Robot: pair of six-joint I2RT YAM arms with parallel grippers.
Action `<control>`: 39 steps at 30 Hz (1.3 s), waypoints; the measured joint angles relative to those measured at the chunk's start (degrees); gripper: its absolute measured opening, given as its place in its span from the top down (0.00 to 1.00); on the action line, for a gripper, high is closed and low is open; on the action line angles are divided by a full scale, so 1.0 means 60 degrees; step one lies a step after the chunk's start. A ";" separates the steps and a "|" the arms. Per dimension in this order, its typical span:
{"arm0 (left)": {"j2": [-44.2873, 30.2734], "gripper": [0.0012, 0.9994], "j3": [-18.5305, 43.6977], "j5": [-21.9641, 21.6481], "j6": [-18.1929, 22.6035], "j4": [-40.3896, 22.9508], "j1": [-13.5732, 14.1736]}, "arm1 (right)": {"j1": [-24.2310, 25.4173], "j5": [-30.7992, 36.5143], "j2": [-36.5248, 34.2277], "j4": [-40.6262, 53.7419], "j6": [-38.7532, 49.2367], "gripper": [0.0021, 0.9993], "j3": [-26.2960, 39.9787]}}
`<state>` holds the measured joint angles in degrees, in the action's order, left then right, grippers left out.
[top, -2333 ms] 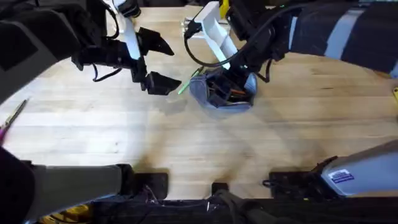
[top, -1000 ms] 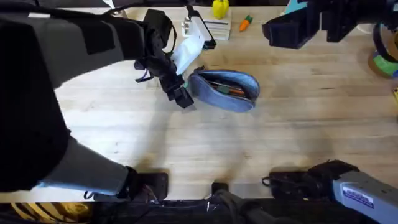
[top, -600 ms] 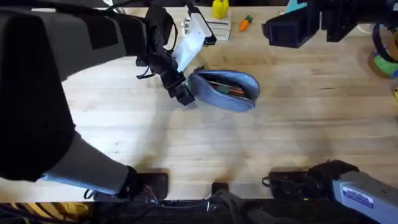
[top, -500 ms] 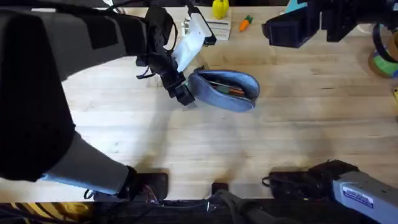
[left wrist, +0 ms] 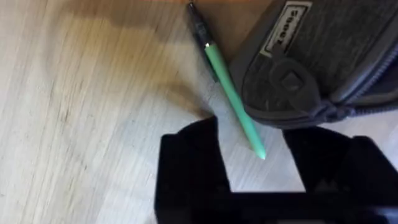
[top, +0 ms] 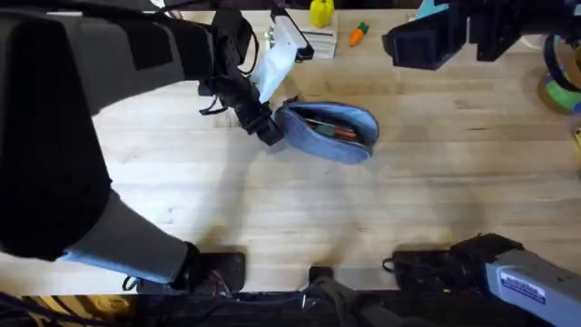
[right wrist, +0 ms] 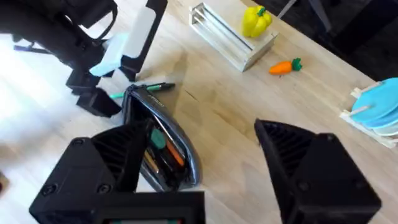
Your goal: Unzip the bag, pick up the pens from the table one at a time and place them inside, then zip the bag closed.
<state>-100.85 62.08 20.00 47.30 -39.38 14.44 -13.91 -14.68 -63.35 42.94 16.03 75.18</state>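
The left gripper (left wrist: 258,158) has dropped down to the table, its black fingers (left wrist: 186,165) spread around the tip of the green pen (left wrist: 233,99) lying against the unzipped bag (top: 329,130) mid-table (top: 300,218), while the right gripper (right wrist: 196,171) hovers wide open, empty, at 1 o'clock

green pen's (left wrist: 231,93) middle beside bag (left wrist: 323,56)

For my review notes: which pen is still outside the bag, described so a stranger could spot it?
Start at the blue-grey bag in the middle of the wooden table, its zipper open. At its end nearest the left gripper a thin pen lies on the wood. It is light green with a dark tip; the orange pens are already in the bag.
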 joint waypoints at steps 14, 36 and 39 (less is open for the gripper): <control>-0.0077 0.95 0.0059 0.0315 -0.0505 -0.0163 -0.0073 | 0.0000 0.0000 0.0000 -0.0004 -0.0001 0.00 0.0000; -0.0673 0.96 0.1138 0.0665 -0.1697 -0.0718 -0.0361 | 0.0000 0.0018 0.0001 -0.0009 -0.0005 0.00 0.0000; -0.0678 0.96 0.1658 0.0672 -0.1715 -0.1040 -0.0364 | 0.0000 0.0119 0.0022 -0.0060 -0.0004 0.00 0.0000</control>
<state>-104.92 72.02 24.03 37.01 -45.62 12.25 -13.91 -13.96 -63.21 42.58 16.01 75.18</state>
